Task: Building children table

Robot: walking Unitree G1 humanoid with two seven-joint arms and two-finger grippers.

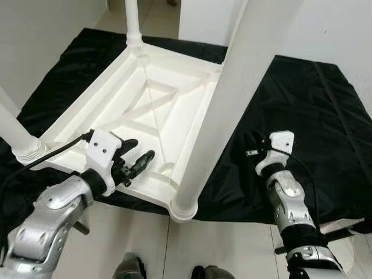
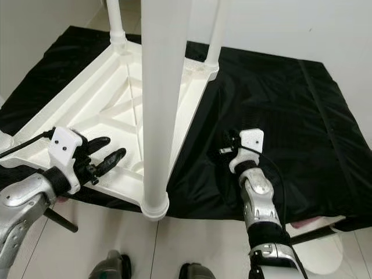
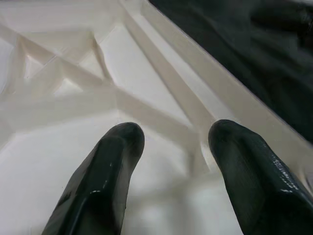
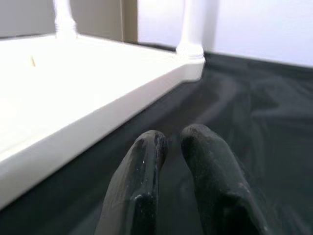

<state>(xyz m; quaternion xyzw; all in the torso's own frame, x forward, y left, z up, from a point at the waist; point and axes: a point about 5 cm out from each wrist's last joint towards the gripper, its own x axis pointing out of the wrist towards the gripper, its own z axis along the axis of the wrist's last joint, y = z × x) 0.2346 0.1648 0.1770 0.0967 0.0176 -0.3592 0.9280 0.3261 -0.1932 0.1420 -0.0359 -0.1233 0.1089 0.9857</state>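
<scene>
A white plastic children's table (image 1: 174, 116) lies upside down on a black cloth (image 1: 302, 104). Its ribbed underside faces up. Legs stand up from its corners: the near right one (image 1: 232, 99) rises close to my head, with others at the far left (image 1: 132, 23) and near left (image 1: 14, 133). My left gripper (image 1: 141, 149) hovers open over the underside by the near edge, nothing between its fingers (image 3: 117, 147). My right gripper (image 4: 172, 139) sits low over the cloth, right of the table, shut and empty.
White walls stand close on the left and behind the cloth. Pale floor tiles run along the cloth's near edge, where my feet (image 1: 131, 268) show. A white object (image 2: 325, 256) lies at the cloth's near right corner.
</scene>
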